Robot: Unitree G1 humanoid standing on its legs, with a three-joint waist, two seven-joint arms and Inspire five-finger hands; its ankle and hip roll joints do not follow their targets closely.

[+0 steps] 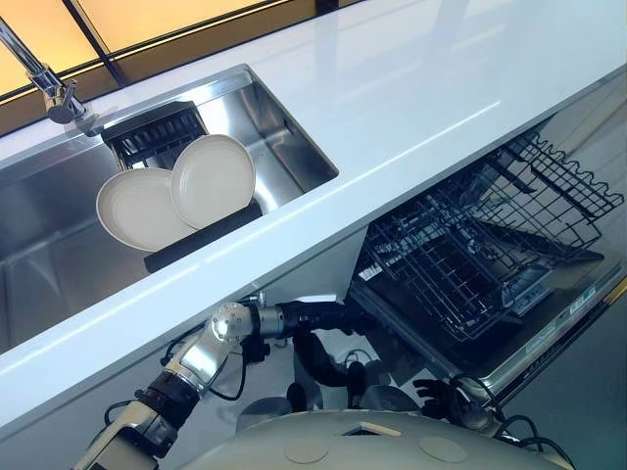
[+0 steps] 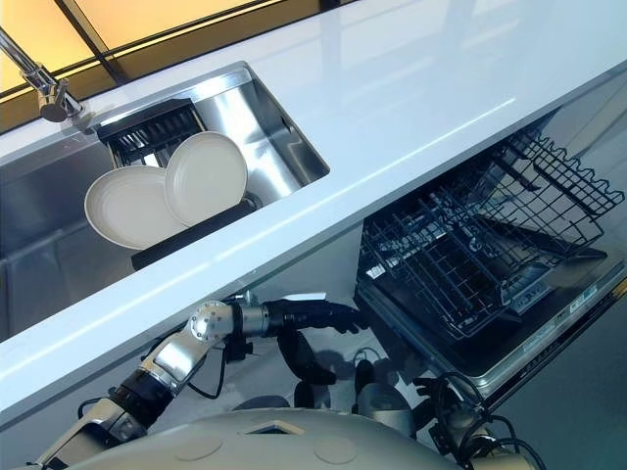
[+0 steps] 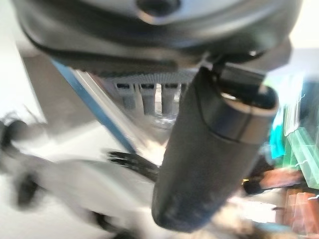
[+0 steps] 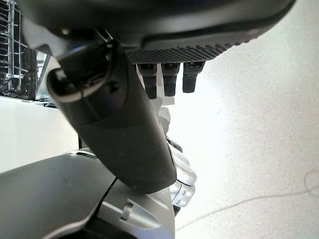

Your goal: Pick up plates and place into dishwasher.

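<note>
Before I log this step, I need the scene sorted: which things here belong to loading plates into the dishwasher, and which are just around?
For the job:
- two round cream plates, leaning in the steel sink
- black wire dishwasher rack, pulled out
- left hand, below the counter edge
- right hand, low

Just around:
- white countertop
- chrome tap
- black sink rack

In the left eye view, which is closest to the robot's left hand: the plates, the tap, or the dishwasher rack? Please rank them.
From the left hand, held below the counter edge:
1. Dishwasher rack, just to its right, pulled out.
2. Plates, up in the sink, leaning together.
3. Tap, behind the sink's back edge.
</note>
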